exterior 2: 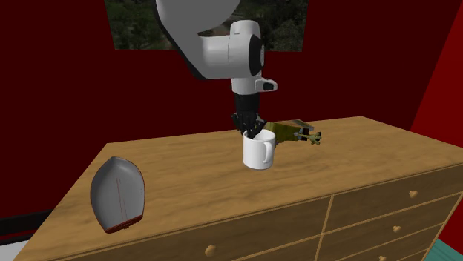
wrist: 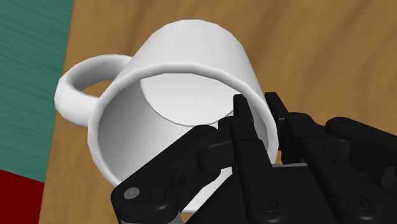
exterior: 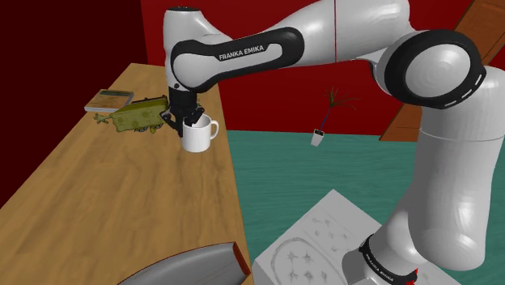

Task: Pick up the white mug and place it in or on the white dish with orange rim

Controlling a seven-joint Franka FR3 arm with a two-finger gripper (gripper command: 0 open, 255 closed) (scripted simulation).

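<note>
Deep red walls and a teal floor (exterior: 324, 178) surround a long wooden tabletop (exterior: 121, 202) in the shoulder view. Toward its far end the all-black two-finger gripper (exterior: 184, 121) comes straight down onto a white cylindrical mug (exterior: 198, 135), which is upright with its loop handle turned to that view's right. Just behind it lie a lumpy olive-green object (exterior: 139, 116) and a flat book (exterior: 109, 99). The shallow grey-white dish with a red-orange rim (exterior: 186, 265) sits at the near end, well apart from the mug, so the carry must cover much of the tabletop.

From the second exterior view, which faces a wooden chest of drawers (exterior 2: 371, 215) from the arm's own side, the gripper (exterior 2: 251, 133) hangs vertically over the mug (exterior 2: 258, 153). I cannot tell whether the mug's base rests on the wood or is just clear of it. The dish (exterior 2: 117, 189) looks tipped up on its edge near this view's left, hollow side outward, which may make setting the mug in it awkward.

Seen from the wrist, the fingers (wrist: 240, 121) are clamped on the mug's (wrist: 184, 57) wall, one inside the rim and one outside, on the side away from the handle. Pinching the thin wall is probably chosen because the body looks too wide to span. Held off-centre like this, the mug could swing or slip.
</note>
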